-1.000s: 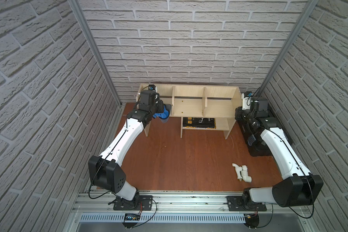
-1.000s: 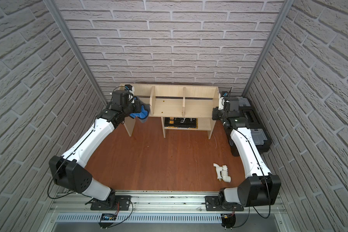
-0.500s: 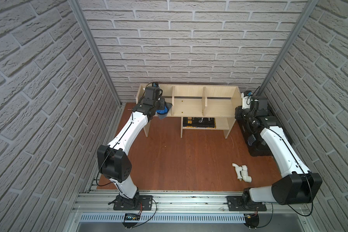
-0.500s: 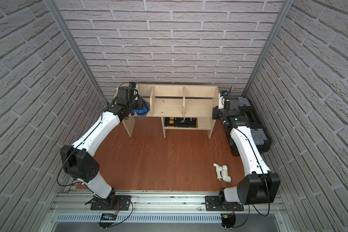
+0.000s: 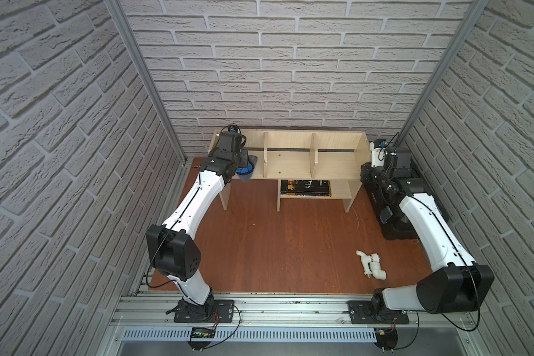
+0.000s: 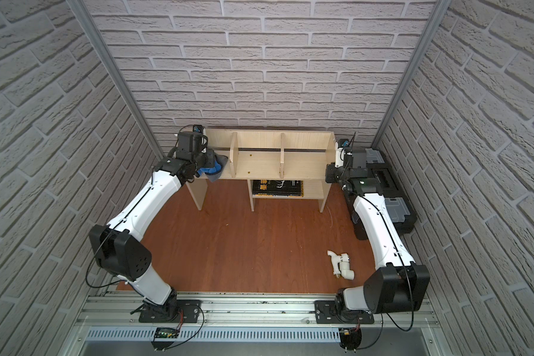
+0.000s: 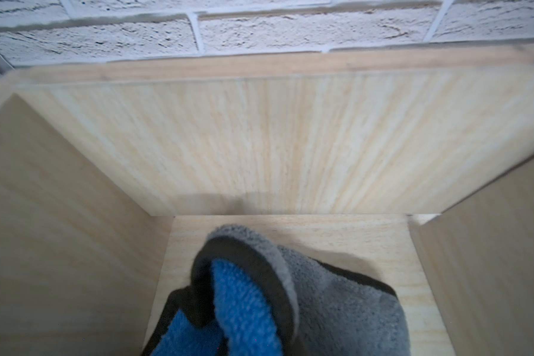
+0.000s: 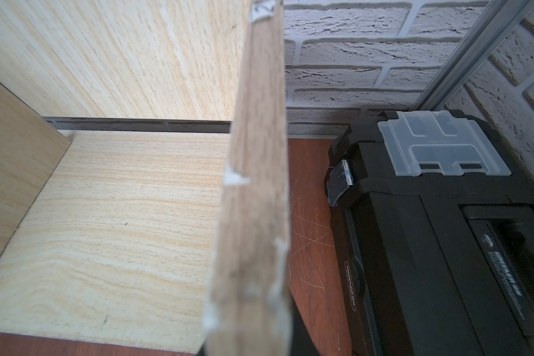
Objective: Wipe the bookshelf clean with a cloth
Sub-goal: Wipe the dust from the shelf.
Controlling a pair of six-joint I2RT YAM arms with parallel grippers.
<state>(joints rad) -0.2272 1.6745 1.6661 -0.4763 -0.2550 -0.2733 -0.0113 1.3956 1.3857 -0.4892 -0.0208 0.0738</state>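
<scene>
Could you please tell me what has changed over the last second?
The left gripper, shut on the cloth, pushed further back into the left compartment of the bookshelf. The right gripper at the end panel, pipe fitting and toolbox stayed put.

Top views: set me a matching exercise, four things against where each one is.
Things:
1. cloth
2. book
3. pipe fitting
4. toolbox

Places:
A. on the open table, well clear of the bookshelf
B. in an upper end compartment of the bookshelf
C. on the table beside the bookshelf's end panel
D. on the bookshelf's lower shelf

Pairs: 1-B, 2-D, 3-A, 4-C.
</scene>
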